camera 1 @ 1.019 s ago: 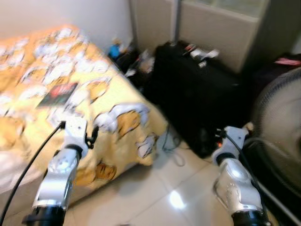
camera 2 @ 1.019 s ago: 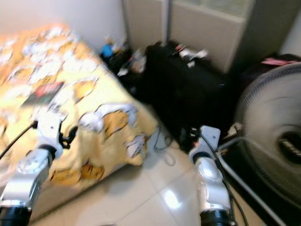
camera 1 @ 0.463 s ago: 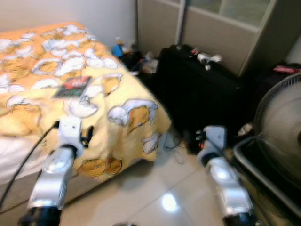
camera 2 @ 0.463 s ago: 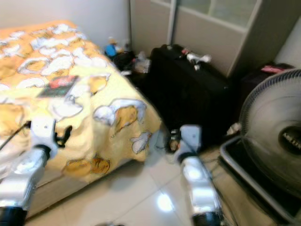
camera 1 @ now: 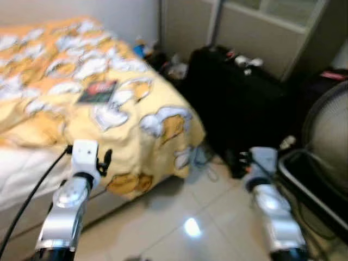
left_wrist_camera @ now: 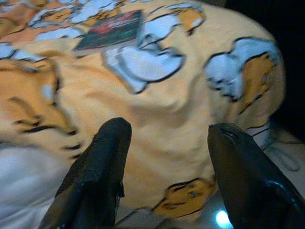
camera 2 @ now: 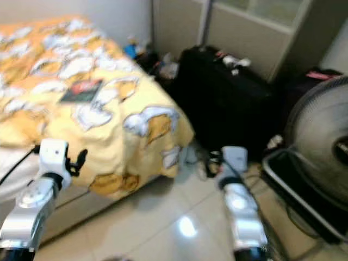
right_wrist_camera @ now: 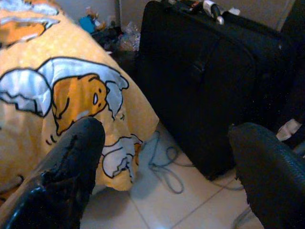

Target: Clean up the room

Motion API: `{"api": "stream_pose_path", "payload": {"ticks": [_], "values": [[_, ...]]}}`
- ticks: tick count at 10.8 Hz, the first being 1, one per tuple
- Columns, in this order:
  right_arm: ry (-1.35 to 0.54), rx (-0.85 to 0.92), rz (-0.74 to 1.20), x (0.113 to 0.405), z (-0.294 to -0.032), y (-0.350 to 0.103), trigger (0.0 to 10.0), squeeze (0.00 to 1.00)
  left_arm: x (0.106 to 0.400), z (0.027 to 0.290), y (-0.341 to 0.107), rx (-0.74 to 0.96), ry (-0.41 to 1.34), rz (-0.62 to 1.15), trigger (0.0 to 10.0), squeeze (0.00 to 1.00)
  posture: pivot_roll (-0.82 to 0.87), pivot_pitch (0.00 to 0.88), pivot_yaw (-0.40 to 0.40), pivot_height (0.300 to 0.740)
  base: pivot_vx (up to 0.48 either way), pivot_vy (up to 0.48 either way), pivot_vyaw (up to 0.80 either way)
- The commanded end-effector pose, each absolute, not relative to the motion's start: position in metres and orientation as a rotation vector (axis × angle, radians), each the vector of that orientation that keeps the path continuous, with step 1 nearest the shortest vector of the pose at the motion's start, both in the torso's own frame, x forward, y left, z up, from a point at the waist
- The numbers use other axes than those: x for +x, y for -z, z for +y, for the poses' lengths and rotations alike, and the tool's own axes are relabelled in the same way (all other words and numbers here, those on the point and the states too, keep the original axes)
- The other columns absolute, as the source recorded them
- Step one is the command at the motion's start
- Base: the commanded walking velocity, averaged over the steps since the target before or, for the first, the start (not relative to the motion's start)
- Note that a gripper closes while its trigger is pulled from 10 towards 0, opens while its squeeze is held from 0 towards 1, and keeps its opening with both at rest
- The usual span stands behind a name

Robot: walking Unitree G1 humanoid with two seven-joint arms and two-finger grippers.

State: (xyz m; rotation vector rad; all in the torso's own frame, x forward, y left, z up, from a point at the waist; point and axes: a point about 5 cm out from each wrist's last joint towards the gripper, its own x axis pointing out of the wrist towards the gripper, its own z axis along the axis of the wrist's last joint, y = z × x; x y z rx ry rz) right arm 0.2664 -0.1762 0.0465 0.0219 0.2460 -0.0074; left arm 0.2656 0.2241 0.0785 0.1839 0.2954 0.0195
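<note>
Beside yellow bed [camera 1: 81, 103], black suitcase [camera 1: 239, 114].

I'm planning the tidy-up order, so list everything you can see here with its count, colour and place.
Bed cover: one, yellow with white cartoon prints, over the bed on the robot's left.
Book: one, dark with red, lying on the cover.
Suitcase: one, black, beside the bed's foot.
Clutter: several small items, mixed colours, on the floor between bed and suitcase.
Cable: one, grey, on the floor tiles.
Fan: one, dark, far right.
Left end effector: open, facing the cover.
Right end effector: open, facing the suitcase.
</note>
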Motion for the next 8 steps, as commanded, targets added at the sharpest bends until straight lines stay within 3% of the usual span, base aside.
{"api": "stream_pose_path", "payload": {"ticks": [1,3,8], "values": [[-0.012,0.021,0.227,0.265,-0.172,-0.047,10.0,0.00,0.268,0.228,-0.085,0.187,-0.038,0.274,10.0,0.00,-0.01,0.000,-0.002,0.740,0.000,0.300,0.00],[0.022,0.088,0.209,0.266,-0.184,-0.049,10.0,0.00,0.274,0.228,-0.088,0.185,-0.039,0.246,10.0,0.00,-0.03,0.000,0.030,0.740,0.000,0.298,0.00],[0.044,0.113,0.210,0.279,-0.185,-0.056,10.0,0.00,0.283,0.219,-0.095,0.175,-0.033,0.213,10.0,0.00,-0.01,0.000,0.052,0.740,0.000,0.297,0.00]]}}
